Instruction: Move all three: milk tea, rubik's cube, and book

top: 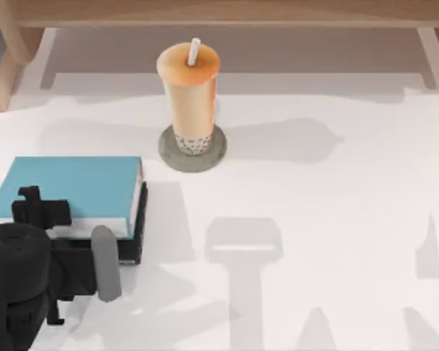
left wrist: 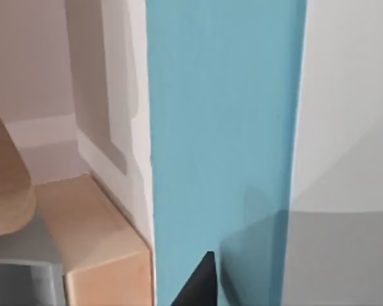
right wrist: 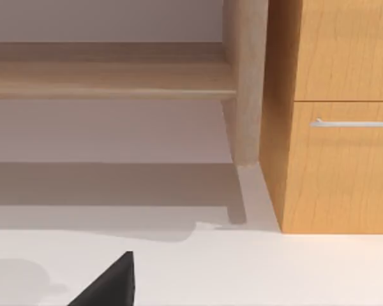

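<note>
you are looking at a white table (top: pixel 329 219) running the full width of the top view, with soft grey shadows lying across it. a flat round grey coaster (top: pixel 174 155) is sitting on it toward the far side, left of centre. a thin black object (top: pixel 135 245) is lying flat near the left edge, mostly covered from above, its dark edge showing. a pale wooden shelf (top: pixel 227 13) is spanning the far edge. in the right wrist view a wooden cabinet (right wrist: pixel 338 159) is standing on the table, a metal drawer handle (right wrist: pixel 351 122) crossing its front.
</note>
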